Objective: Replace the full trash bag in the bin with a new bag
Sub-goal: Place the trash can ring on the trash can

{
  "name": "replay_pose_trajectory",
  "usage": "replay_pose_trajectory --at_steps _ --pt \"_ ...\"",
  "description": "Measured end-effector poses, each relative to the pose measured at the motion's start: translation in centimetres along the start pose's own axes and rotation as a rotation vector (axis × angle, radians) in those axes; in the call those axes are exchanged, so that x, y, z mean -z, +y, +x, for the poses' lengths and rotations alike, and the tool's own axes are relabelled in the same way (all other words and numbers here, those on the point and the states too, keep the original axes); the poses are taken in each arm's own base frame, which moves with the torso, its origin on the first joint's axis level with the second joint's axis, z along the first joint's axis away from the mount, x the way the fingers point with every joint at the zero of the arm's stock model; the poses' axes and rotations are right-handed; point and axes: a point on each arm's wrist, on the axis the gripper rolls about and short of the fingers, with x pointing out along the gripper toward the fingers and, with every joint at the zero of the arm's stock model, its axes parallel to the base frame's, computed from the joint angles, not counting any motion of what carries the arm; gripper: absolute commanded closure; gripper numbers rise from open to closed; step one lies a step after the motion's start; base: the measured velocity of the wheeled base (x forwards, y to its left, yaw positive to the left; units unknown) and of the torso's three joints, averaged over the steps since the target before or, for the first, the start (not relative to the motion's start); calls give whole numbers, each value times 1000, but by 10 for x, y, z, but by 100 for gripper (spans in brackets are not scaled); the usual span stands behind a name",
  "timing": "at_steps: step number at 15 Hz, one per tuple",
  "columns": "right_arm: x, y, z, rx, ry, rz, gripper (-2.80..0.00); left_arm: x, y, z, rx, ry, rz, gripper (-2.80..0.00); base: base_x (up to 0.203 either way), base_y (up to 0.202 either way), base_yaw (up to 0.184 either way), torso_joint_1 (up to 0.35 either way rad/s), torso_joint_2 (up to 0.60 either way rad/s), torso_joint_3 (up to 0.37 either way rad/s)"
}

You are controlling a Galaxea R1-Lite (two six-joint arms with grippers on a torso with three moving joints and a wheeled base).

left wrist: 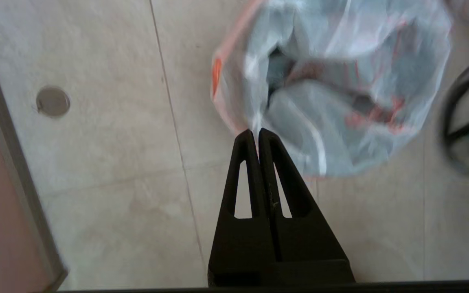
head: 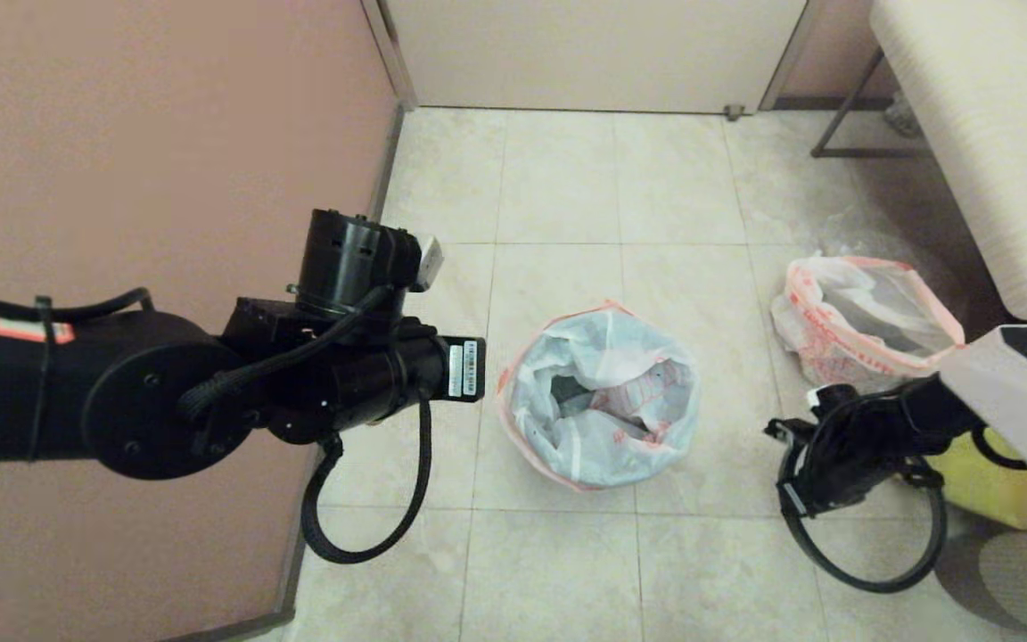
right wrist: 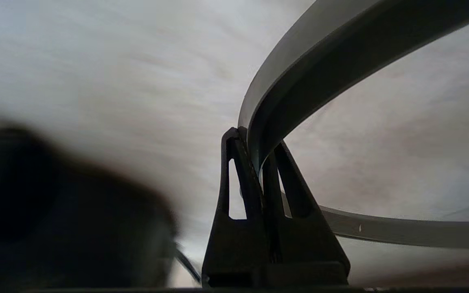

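White plastic of the new bag [head: 600, 397] lines the bin at the head view's centre, the full trash bag [head: 861, 321] sits right of it, the left hand [left wrist: 255, 134] shows pressed together empty, and the right hand [right wrist: 255, 156] pinches the hoop [right wrist: 320, 61].

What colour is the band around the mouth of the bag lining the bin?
Red-orange, edging the thin translucent white bag; the head view shows it best.
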Motion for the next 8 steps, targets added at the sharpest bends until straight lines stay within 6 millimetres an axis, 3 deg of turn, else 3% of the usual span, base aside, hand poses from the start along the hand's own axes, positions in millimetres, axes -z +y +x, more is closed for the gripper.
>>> replay_pose_trajectory --at_steps 2,5,8 --pt "-9 19 -84 -49 -161 22 0 -1 -2 -8 0 20 13 0 0 0 0 0 0 0" --pt "-1 58 -224 -219 -468 81 0 -3 -3 -15 11 20 9 0 0 0 0 0 0 0" --pt "24 99 -348 -643 -682 182 0 -5 -4 -13 27 8 -31 0 0 0 0 0 0 0"
